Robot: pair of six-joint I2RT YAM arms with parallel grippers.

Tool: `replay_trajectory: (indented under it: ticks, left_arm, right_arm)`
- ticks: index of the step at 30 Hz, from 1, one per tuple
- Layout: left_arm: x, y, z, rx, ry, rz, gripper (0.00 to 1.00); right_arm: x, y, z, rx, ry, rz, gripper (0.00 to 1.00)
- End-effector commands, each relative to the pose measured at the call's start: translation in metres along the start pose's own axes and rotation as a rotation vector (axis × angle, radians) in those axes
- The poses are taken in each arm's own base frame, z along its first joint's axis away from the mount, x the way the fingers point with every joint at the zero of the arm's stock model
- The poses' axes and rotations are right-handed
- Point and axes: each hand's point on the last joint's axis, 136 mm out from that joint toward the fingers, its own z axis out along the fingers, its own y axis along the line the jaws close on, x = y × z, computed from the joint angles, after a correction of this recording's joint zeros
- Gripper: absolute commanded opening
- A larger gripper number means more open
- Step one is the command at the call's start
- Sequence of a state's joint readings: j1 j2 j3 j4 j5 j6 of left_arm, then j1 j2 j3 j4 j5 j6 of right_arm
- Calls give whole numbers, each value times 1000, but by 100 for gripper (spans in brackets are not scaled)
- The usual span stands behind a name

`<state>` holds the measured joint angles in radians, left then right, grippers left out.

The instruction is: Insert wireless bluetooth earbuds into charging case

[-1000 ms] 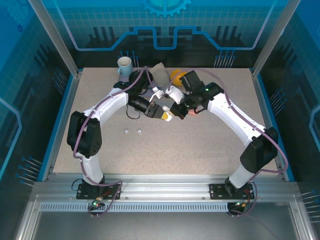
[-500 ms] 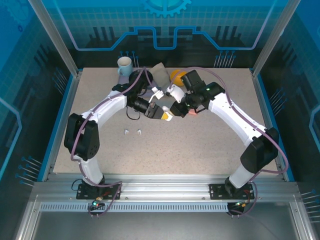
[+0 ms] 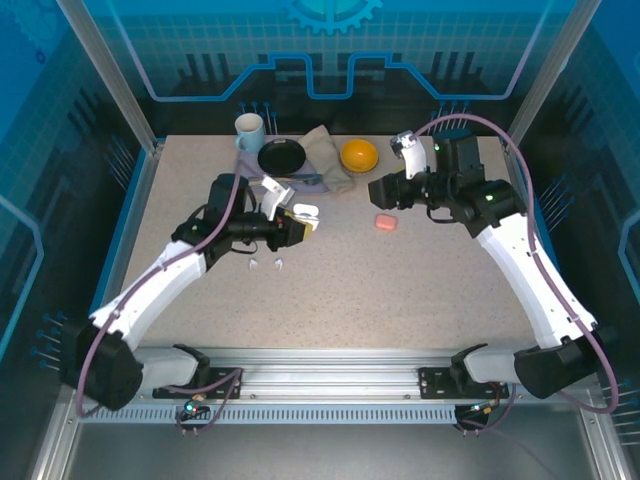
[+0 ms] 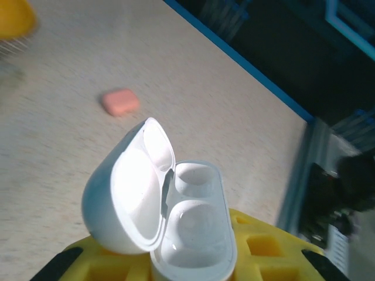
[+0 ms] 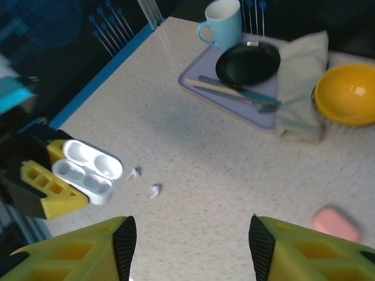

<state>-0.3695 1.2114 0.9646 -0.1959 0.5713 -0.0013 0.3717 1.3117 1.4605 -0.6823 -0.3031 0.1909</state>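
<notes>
White case (image 4: pixel 193 228), pink case (image 3: pixel 386 221), yellow bowl (image 3: pixel 358 154)

Speckled table (image 3: pixel 400 290), sparsely laid.
Bearing two white earbuds (image 3: pixel 265 264) left of centre, a pink case (image 3: pixel 386 221) further right, and at the far edge a mug (image 3: pixel 249 128), tray (image 5: pixel 198 71), grey cloth (image 3: pixel 325 155), yellow bowl (image 3: pixel 358 155).

Robot lab cell: aluminium frame (image 3: pixel 320 362), blue printed wall panels (image 3: pixel 330 62).

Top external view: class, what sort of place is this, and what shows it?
Probably a robotics test cell: a left arm and right arm bolted to an aluminium frame, blue panels around the table, staged props like a mug.
</notes>
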Motion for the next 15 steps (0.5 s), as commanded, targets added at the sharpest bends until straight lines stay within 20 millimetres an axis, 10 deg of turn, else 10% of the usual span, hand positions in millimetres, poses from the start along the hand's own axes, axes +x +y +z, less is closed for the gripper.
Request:
replay_trajectory:
  ticks: [1, 15]
  left_arm:
    - [-44, 19, -25, -196, -275, 89, 0]
    - [-51, 20, -95, -396, -690, 216, 0]
  right_arm:
    - [22, -12, 31, 17, 43, 202, 57]
    - [120, -3, 161, 295, 369, 329, 57]
